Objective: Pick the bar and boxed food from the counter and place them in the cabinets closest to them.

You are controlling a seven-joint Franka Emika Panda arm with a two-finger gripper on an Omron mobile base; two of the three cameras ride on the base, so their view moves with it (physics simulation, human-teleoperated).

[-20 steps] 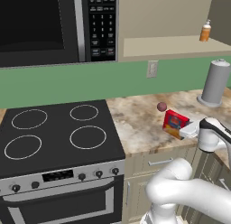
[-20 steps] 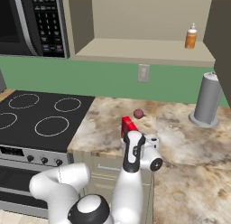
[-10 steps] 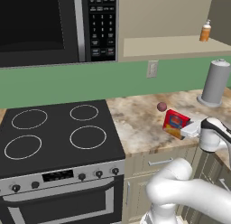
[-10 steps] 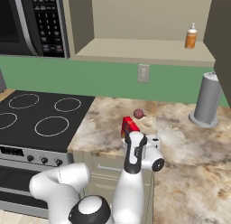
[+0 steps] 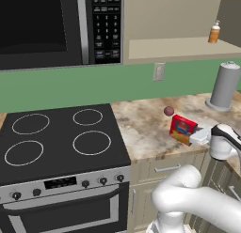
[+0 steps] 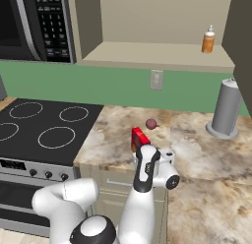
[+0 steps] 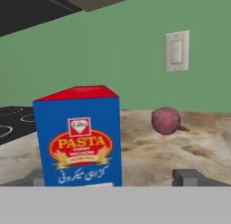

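Hand (image 7: 115,178) sits low at the tabletop (image 6: 197,154) edge, fingers spread wide, nothing gripped between them yet; one dark fingertip (image 7: 189,177) shows at lower right of the hand view, the other at lower left. Boxed food (image 7: 79,137) is straight ahead of the hand and close, standing upright, long axis vertical, blue pasta face toward the camera, red top. It sits left of centre between the fingers, near the left one, so my read is the hand needs a small shift that way, or a little more reach, before closing. From the left base view the carton (image 5: 182,129) stands just in front of the white wrist, on the marbled tabletop near its front edge, right of the black stovetop (image 5: 56,138). Just behind it lies a small dark-red ball (image 6: 151,124), apart from the carton, not the target. Farther back right stands a grey cylinder (image 6: 226,109) by the green wall. Above, an open cabinet (image 6: 147,53) shelf is nearest to the carton; it holds one orange bottle (image 6: 208,40) at its right end. Bar not made out anywhere.
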